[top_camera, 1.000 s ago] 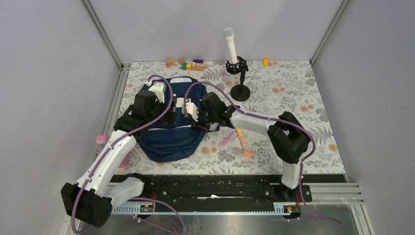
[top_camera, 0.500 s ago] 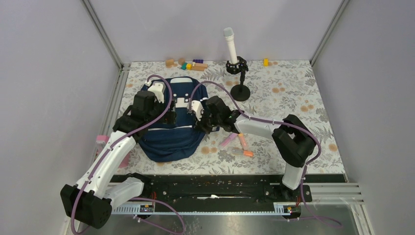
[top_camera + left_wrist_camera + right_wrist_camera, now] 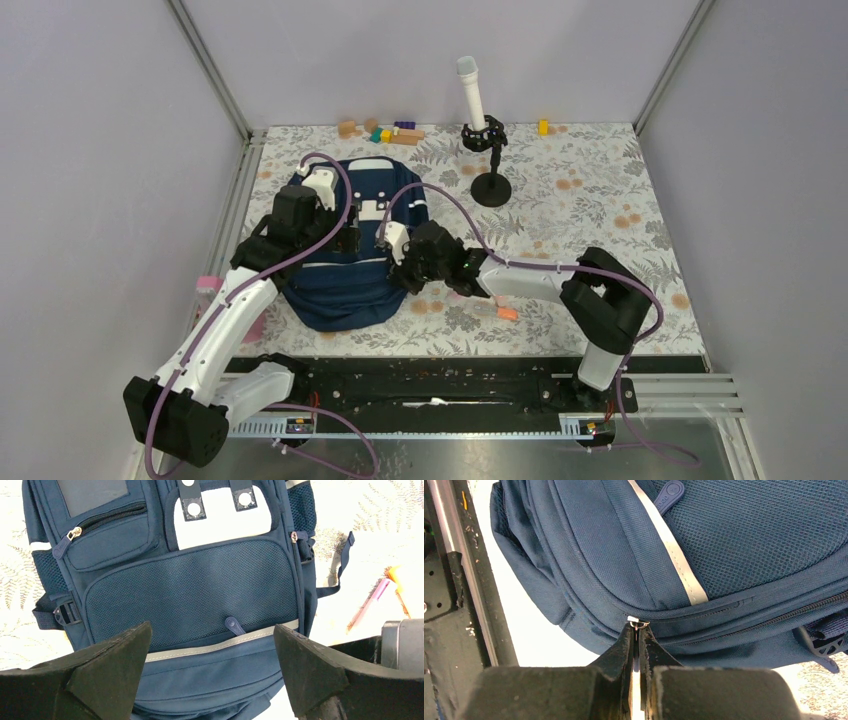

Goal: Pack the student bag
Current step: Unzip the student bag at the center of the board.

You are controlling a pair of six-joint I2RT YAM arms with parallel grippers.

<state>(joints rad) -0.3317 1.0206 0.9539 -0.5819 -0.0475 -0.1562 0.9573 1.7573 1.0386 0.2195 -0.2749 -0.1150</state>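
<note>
Student bag, navy blue, lying flat and front-up on the left-centre of the floral-patterned table, its top towards the far side. Front face carries a white patch, a small zipped pocket, a mesh pocket and, nearer, a pale reflective strip. Right gripper sits at the bag's near-right edge, its fingers pressed together and pinching a small metal zipper pull on the side seam below the strip. Left gripper hovers above the bag's front, fingers spread wide with nothing between them. Just right of the bag, a pink pen and an orange marker lie on the table, partly hidden by the right arm. Far of the bag and to its right, a white microphone stands tilted on a black round-based stand. Along the far edge lie several coloured blocks and, further right, a single yellow block. Off the table's left edge, a pink object shows beside the left arm; what it is cannot be told.
</note>
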